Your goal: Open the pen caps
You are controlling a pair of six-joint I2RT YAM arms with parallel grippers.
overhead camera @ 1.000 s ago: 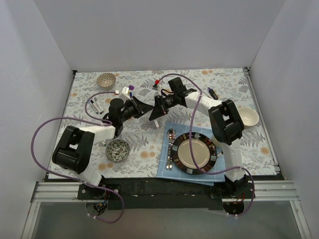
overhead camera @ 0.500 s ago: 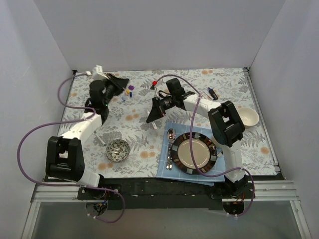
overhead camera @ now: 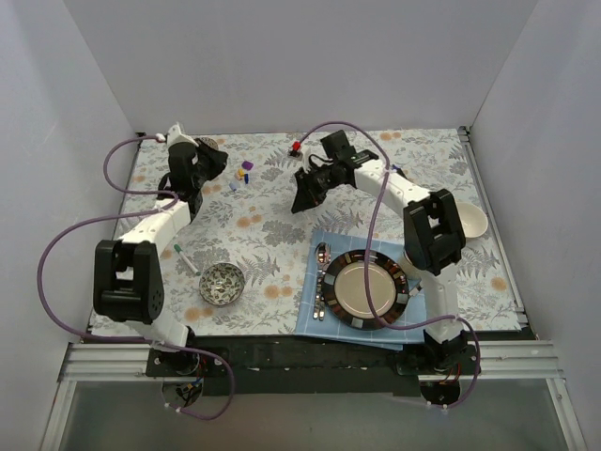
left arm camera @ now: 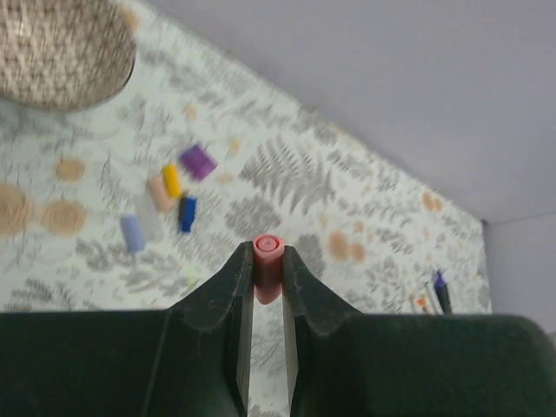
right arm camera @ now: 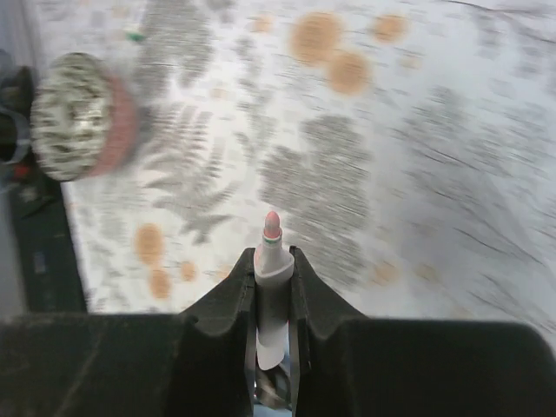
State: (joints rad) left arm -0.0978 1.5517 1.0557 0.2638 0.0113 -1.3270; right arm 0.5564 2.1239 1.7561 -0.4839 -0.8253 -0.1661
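Note:
My left gripper (overhead camera: 216, 155) is shut on a pink pen cap (left arm camera: 268, 259), held above the table's far left. Below it lie loose caps: purple (left arm camera: 198, 162), yellow (left arm camera: 173, 180), blue (left arm camera: 187, 213) and lavender (left arm camera: 131, 233); they also show in the top view (overhead camera: 240, 173). My right gripper (overhead camera: 300, 200) is shut on a white-barrelled pen (right arm camera: 273, 261) whose bare pink tip (right arm camera: 272, 223) points out past the fingertips. It hangs above the table's far middle. A red cable connector sits behind it. More pens (overhead camera: 398, 174) lie at the far right.
A patterned bowl (overhead camera: 223, 282) stands front left, with a green-tipped pen (overhead camera: 186, 258) beside it. Another patterned bowl (left arm camera: 61, 48) sits under my left arm. A plate (overhead camera: 366, 289), spoon and fork (overhead camera: 322, 282) lie on a blue mat (overhead camera: 310, 319). A white bowl (overhead camera: 474, 221) stands right.
The grippers were close together at the table's middle. My left arm has swung to the far left with the pink cap. My right gripper has drawn back towards the far side with the uncapped pen.

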